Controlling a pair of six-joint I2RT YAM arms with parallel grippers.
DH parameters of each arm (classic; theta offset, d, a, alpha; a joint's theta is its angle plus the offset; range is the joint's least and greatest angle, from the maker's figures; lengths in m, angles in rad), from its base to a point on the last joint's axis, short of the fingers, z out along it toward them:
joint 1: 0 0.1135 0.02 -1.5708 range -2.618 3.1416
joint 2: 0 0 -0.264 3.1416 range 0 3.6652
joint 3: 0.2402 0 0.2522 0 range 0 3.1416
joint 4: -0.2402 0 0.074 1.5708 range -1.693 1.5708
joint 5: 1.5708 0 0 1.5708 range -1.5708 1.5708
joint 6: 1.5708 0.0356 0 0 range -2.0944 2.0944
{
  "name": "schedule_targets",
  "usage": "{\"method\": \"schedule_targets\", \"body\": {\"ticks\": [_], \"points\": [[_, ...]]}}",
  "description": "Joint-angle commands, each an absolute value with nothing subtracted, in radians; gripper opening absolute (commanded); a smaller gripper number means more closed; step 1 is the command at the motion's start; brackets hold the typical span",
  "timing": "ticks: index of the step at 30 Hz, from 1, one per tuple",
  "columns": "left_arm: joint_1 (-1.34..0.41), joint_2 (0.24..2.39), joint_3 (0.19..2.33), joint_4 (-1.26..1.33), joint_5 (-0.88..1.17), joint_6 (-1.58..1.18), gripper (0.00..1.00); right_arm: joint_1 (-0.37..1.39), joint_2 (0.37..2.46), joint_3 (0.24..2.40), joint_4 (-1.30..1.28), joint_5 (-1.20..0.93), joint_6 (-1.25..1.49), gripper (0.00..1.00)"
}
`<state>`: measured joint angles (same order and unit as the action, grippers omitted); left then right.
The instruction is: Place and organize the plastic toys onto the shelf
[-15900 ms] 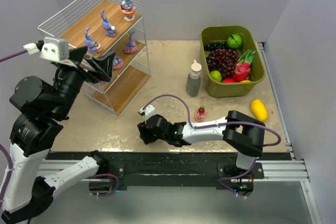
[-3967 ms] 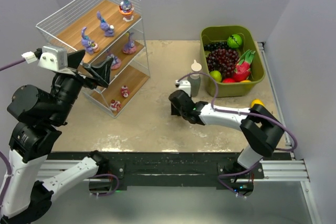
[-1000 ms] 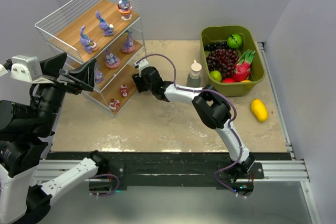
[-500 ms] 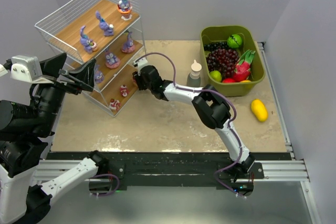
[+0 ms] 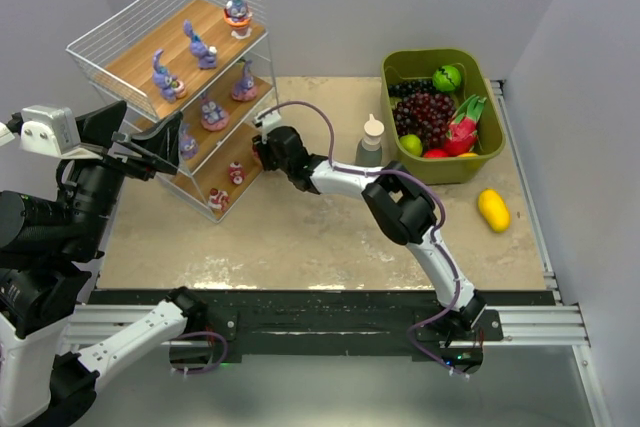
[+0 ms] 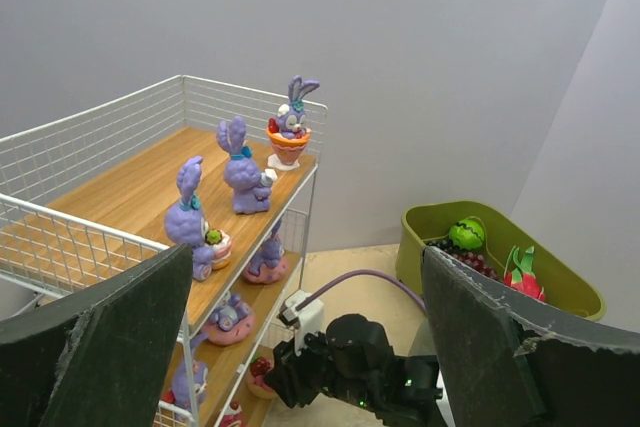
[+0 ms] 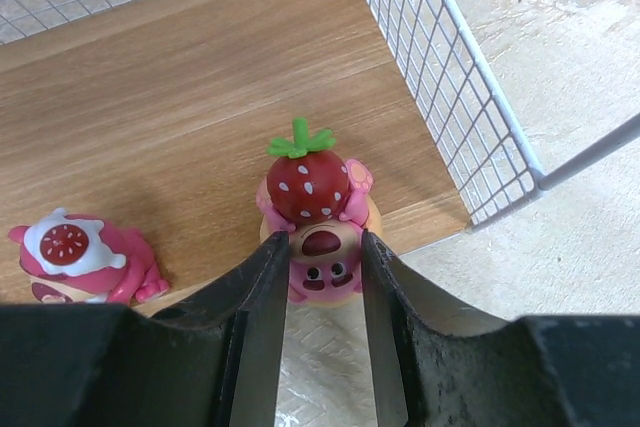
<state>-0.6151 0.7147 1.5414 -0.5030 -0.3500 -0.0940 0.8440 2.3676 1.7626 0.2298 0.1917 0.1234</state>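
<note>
Since a few seconds ago the right arm has reached from mid-table across to the low end of the shelf (image 5: 150,27), while the left arm has pulled back toward its own side. The right gripper (image 7: 325,244) now has both fingertips just in front of the strawberry-topped pink toy (image 7: 310,187), so it looks freed rather than gripped. The toy sits directly ahead of the claw, apparently upright at the front lip of the lowest board and just beside the wire end panel (image 7: 440,77). The bare wood lies beyond it, away from the claw, with a pink-and-white cake piece (image 7: 75,257) near on the same board. Seating the toy probably means nudging it further in. The left gripper (image 6: 305,252) hangs spread wide and empty, well apart.
</note>
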Motion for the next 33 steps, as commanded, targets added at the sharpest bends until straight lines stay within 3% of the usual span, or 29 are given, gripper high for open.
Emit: {"method": "schedule_targets", "body": {"ticks": [1, 9, 17, 19, 30, 33], "points": [[-0.611, 0.71, 1.572, -0.492, -0.362, -0.103, 1.0, 0.844, 2.307, 1.706, 0.324, 0.209, 0.121, 0.38], [-0.611, 0.707, 1.574, -0.492, -0.359, -0.103, 1.0, 0.845, 2.204, 1.583, 0.472, 0.213, 0.133, 0.57], [-0.611, 0.707, 1.574, -0.494, -0.357, -0.104, 0.99, 0.845, 2.158, 1.546, 0.472, 0.21, 0.156, 0.61], [-0.611, 0.704, 1.574, -0.495, -0.359, -0.104, 1.0, 0.844, 2.155, 1.54, 0.456, 0.212, 0.182, 0.57], [-0.612, 0.7, 1.568, -0.499, -0.365, -0.106, 1.0, 0.844, 2.137, 1.473, 0.399, 0.221, 0.42, 0.01], [-0.611, 0.699, 1.565, -0.499, -0.367, -0.106, 0.99, 0.844, 2.149, 1.476, 0.387, 0.209, 0.439, 0.0]]}}
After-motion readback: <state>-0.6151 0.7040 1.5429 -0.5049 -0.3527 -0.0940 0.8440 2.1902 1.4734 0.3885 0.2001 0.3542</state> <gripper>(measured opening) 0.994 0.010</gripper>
